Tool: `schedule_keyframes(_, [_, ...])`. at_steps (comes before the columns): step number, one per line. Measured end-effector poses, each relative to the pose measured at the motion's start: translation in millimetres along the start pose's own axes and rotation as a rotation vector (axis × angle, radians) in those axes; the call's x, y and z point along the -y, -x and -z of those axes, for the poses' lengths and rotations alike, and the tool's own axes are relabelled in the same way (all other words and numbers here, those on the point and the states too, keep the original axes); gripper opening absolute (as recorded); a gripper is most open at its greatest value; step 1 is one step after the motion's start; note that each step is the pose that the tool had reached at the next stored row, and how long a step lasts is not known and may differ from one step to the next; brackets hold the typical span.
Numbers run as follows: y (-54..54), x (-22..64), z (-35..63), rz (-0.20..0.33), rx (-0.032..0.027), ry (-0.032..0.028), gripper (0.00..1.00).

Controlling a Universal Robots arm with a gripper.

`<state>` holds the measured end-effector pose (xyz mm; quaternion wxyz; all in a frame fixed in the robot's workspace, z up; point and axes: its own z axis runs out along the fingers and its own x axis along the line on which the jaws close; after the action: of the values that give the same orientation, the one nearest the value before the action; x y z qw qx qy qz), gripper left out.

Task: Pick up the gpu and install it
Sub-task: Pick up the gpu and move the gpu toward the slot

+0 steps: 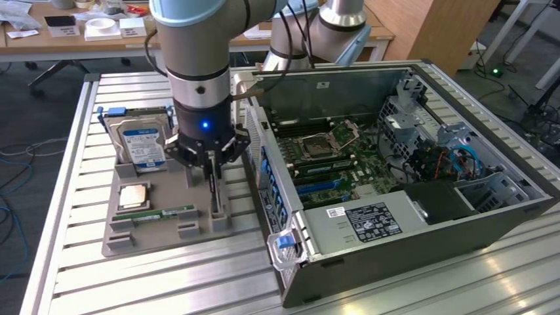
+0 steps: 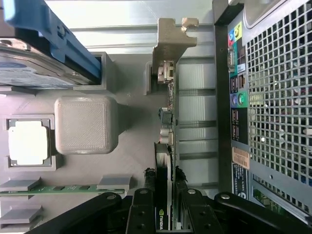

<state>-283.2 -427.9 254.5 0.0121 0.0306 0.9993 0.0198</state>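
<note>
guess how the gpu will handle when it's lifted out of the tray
Probably stiff: the gpu is a thin flat board standing on edge in the gray tray. Its metal bracket sits at one end, so it may hang unevenly in the pincer. Exposed components look fragile.

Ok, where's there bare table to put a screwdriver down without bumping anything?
Bare table slats lie open nearer the camera than the gray tray, and in a strip beyond the hard drive at the far edge. It is crowded between tray and computer case, where the end effector grips the gpu.
</note>
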Motion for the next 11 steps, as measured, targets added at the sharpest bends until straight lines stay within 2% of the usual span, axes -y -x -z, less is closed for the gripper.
schedule_keyframes(11, [1.0,-1.7,42.9,0.001,0.0000,0.0001,0.26])
